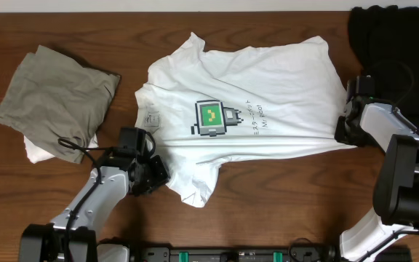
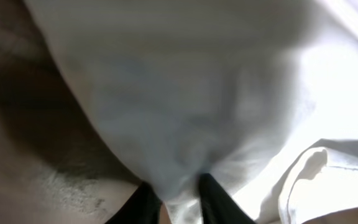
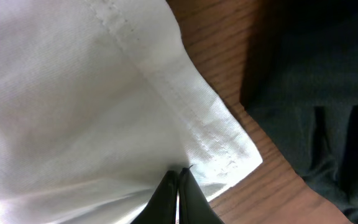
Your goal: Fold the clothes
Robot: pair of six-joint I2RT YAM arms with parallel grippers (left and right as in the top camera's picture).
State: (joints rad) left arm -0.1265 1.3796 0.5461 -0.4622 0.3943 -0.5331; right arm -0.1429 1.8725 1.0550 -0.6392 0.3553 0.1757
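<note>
While my left arm reaches in low from the near edge, the left gripper is closing on the white T-shirt's near sleeve. The right gripper is clamped on a hem corner. The shirt lies spread mid wooden table, lengthwise side to side, collar toward my left.

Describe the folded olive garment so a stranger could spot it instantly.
On the wooden table, look left of the spread white T-shirt. The olive garment lies folded there atop a white piece; it is the only grey-green cloth, the other pile being black.
</note>
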